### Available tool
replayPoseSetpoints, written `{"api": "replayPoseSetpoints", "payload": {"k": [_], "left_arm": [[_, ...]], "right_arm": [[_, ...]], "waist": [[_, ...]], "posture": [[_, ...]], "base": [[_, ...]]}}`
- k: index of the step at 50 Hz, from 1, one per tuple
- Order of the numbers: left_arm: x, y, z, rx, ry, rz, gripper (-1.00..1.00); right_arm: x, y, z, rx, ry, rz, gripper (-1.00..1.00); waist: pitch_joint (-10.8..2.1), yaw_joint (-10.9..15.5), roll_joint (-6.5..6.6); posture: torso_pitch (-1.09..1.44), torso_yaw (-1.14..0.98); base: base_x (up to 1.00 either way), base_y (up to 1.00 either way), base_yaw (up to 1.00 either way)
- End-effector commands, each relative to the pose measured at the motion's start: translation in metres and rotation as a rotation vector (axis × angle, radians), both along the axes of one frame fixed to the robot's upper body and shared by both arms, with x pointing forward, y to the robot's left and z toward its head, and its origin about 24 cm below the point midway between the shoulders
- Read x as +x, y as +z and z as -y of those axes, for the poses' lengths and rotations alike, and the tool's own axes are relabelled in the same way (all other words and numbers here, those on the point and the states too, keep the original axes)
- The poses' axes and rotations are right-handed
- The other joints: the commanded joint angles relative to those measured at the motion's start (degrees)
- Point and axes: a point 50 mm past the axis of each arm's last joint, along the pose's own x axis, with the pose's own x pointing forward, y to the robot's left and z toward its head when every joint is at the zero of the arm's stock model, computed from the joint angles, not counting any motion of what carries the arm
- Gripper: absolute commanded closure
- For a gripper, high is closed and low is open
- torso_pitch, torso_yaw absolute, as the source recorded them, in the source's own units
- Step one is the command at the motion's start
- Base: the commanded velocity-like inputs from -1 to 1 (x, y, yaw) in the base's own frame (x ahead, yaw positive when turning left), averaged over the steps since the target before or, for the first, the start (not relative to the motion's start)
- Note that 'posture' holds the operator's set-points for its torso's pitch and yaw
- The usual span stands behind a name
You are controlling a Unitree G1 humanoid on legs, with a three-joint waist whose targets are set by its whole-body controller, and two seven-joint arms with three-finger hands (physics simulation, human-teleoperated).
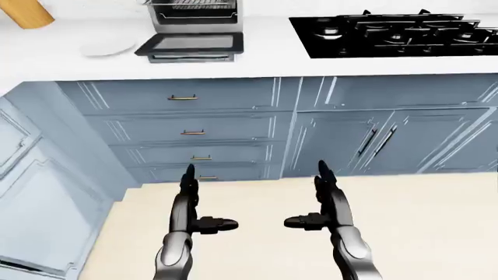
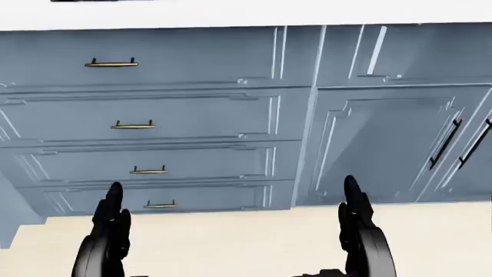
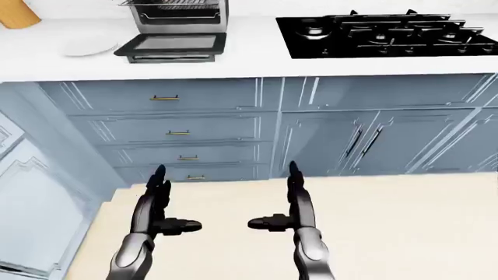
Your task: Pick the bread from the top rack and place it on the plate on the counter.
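- Left hand [image 1: 191, 201] and right hand [image 1: 327, 201]: fingers spread wide, empty, low above the floor.
- Toaster oven [image 1: 193, 26], door down, beside plate [image 1: 109, 46] on the desk [image 1: 264, 52]; bread unseen.
- Approach squarely, then raise one hand level with the top rack.

The plate [image 1: 109, 46] is a white, round, shallow dish lying flat on the white counter [image 1: 264, 55], near the top left of the left-eye view. It sits just beside the left edge of the toaster oven's lowered door [image 1: 191, 45], apart from it. Its surface shows nothing on it.

The toaster oven [image 1: 194, 14] stands open at the top of the view; only the lower part of its wire rack [image 1: 201, 4] is visible. The bread cannot be made out.
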Motion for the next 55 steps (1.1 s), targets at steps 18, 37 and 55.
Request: {"api": "replayPoseSetpoints", "payload": {"k": [18, 37, 55], "left_arm": [[0.042, 0.177, -0.015, 0.127, -0.009, 0.405, -1.00], [0.040, 0.246, -0.039, 0.145, 0.080, 0.540, -1.00], [0.022, 0.274, -0.052, 0.166, 0.139, 0.618, -1.00]], "right_arm": [[0.041, 0.191, -0.015, -0.037, 0.085, 0.469, -1.00], [0.048, 0.272, -0.011, -0.065, 0.096, 0.622, -1.00], [0.039, 0.299, -0.011, -0.063, 0.112, 0.685, -1.00]], "waist": [[-5.04, 0.5, 0.05], [-2.93, -0.4, 1.77], [-2.57, -1.2, 2.84]], "posture": [[0.00, 0.00], [0.00, 0.00], [0.00, 0.00]], "base": [[0.00, 0.00, 0.00], [0.19, 0.25, 0.00], [0.30, 0.29, 0.00]]}}
